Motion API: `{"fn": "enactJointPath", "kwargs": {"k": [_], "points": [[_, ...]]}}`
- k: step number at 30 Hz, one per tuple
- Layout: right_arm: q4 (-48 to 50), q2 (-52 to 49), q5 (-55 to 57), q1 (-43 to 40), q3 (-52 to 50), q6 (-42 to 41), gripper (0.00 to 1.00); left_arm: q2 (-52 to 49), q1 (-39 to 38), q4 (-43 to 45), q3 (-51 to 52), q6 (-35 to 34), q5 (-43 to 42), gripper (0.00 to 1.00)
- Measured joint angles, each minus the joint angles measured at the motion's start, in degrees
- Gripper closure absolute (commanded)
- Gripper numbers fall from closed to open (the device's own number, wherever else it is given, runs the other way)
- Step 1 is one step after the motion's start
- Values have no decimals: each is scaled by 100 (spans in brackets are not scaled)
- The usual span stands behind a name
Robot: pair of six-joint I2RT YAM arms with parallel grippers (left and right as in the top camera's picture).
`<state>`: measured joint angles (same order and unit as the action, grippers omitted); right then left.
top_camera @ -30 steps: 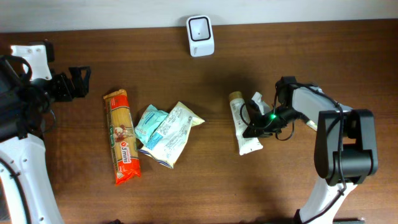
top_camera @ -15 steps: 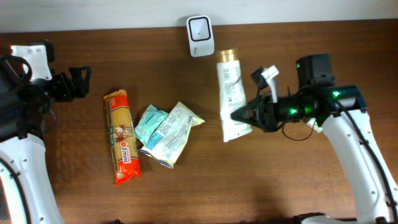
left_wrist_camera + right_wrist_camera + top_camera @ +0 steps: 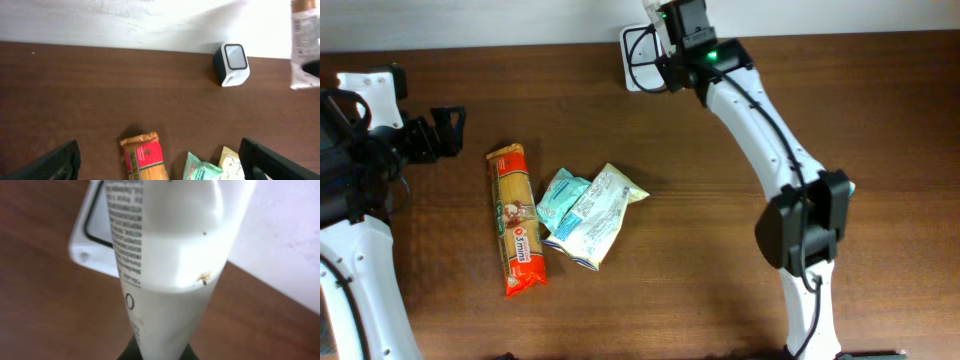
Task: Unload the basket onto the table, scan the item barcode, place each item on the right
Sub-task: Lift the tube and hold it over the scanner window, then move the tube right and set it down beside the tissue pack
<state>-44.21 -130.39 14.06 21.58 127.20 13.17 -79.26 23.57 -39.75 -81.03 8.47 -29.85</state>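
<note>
The right arm (image 3: 760,120) stretches far forward, right hand (image 3: 672,25) clamped tight; the left hand (image 3: 448,132) sits spread wide.

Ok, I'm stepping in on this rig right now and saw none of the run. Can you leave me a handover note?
Left gripper: open, empty, parked far left.
Right gripper: shut on the tube, held up close to the scanner at the back.
Done: tube picked up and brought to the scanner.
Left: I cannot tell whether the barcode faces the scanner window. Turn it there if not, then set the tube down. Pasta and pouches lie mid-table.
</note>
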Motion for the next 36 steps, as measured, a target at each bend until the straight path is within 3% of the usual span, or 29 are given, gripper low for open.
{"fn": "enactJointPath", "kwargs": {"k": [4, 7, 21, 25, 28, 31, 34, 36], "points": [[1722, -787, 1823, 249, 24, 1668, 96, 0, 0, -7, 0, 0, -2, 1], [2111, -1298, 2564, 514, 33, 2441, 96, 0, 0, 2, 2, 0, 0, 1], [2159, -1652, 3416, 616, 37, 2437, 96, 0, 0, 0, 0, 0, 0, 1], [811, -1051, 2627, 638, 44, 1488, 96, 0, 0, -2, 0, 0, -2, 1], [-1322, 691, 835, 647, 68, 365, 96, 0, 0, 9, 2, 0, 0, 1], [-2981, 1764, -551, 503, 149, -706, 96, 0, 0, 0, 2, 0, -2, 1], [-4734, 1974, -1248, -507, 155, -1738, 96, 0, 0, 0, 2, 0, 0, 1], [-4916, 1954, -1283, -1410, -398, -2308, 96, 0, 0, 2, 2, 0, -2, 1]]}}
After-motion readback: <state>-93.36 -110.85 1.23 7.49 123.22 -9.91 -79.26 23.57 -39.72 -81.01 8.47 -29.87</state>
